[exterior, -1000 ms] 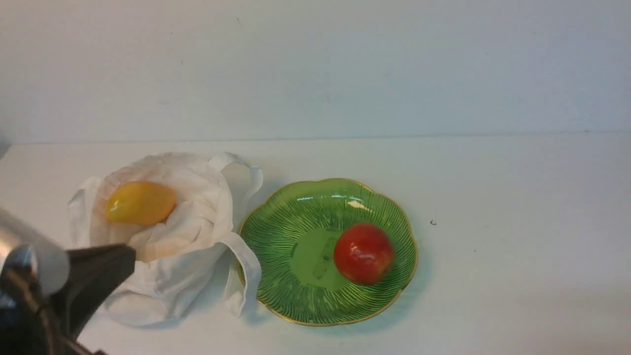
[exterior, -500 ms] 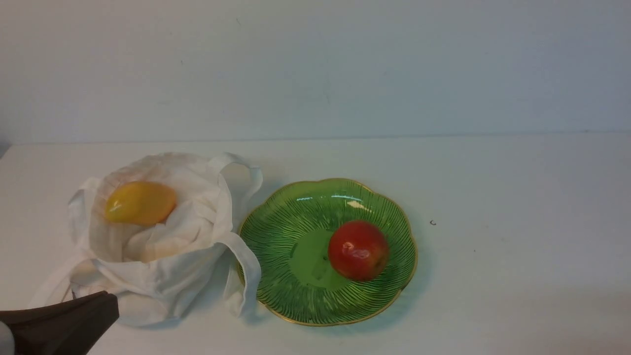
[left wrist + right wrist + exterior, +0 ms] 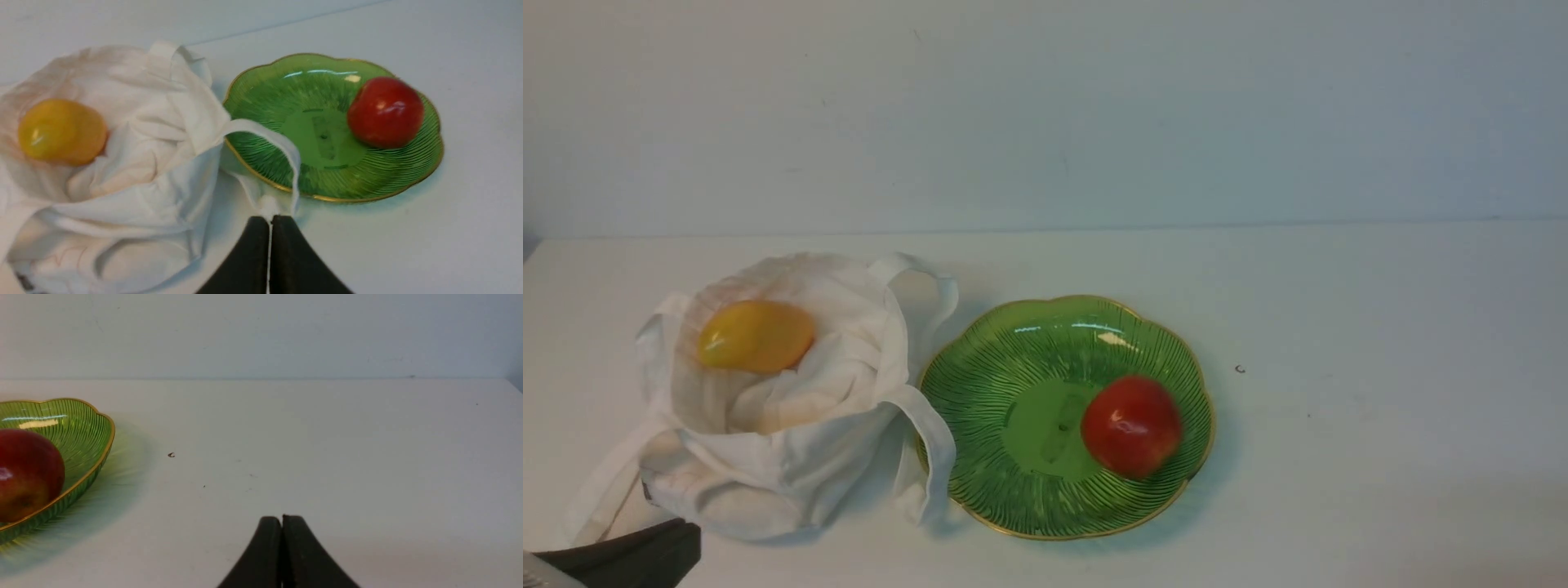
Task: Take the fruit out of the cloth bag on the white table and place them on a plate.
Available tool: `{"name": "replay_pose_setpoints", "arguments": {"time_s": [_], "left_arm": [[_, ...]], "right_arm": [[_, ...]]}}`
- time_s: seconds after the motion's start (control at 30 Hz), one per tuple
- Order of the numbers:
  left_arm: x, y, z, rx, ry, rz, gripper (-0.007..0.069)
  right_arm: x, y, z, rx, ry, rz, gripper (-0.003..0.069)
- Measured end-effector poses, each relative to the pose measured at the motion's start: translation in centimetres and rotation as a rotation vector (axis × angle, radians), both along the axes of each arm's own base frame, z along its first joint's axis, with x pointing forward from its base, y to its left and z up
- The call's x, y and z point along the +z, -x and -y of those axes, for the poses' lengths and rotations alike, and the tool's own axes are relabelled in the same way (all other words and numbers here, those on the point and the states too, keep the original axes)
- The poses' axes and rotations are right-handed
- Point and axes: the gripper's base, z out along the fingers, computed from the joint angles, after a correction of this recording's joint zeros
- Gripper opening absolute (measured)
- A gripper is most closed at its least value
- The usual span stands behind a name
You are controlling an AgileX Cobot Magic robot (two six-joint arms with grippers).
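The white cloth bag (image 3: 800, 425) lies open at the left of the white table (image 3: 1339, 327), with the yellow-orange mango (image 3: 756, 335) resting in its mouth. The red apple (image 3: 1131, 426) sits on the right side of the green plate (image 3: 988, 384), just right of the bag. My left gripper (image 3: 662, 551) is shut and empty, low at the near left corner, beside the bag's near side. In the left wrist view its fingers (image 3: 270, 220) are pressed together in front of the bag (image 3: 163, 122), mango (image 3: 61, 130), plate (image 3: 265, 90) and apple (image 3: 386, 112). My right gripper (image 3: 282, 517) is shut and empty over bare table, right of the plate (image 3: 81, 428) and apple (image 3: 28, 473).
A strap handle of the bag (image 3: 931, 441) drapes against the plate's left rim. A tiny dark speck (image 3: 1240, 369) lies on the table right of the plate. The pale wall (image 3: 1045, 122) stands behind the table's far edge.
My left gripper has drawn back from beside the bag towards the near left corner and sunk mostly out of the front view. The apple has rocked on the plate and ends slightly further right.
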Motion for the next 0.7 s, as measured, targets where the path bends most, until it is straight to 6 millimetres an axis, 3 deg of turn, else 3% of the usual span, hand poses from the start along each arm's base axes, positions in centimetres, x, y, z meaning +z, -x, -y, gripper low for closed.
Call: {"name": "replay_pose_setpoints", "arguments": {"time_s": [0.43,0.7], "left_arm": [[-6.0,1.9,-2.6,0.364,-0.004,0.075,-0.0008],[-7.9,1.7,-2.7,0.378,-0.022,0.026,-0.0008]], "right_arm": [[0.0,0.0,0.0,0.000,0.000,0.000,-0.0014],[0.0,0.0,0.0,0.000,0.000,0.000,-0.0014]]}}
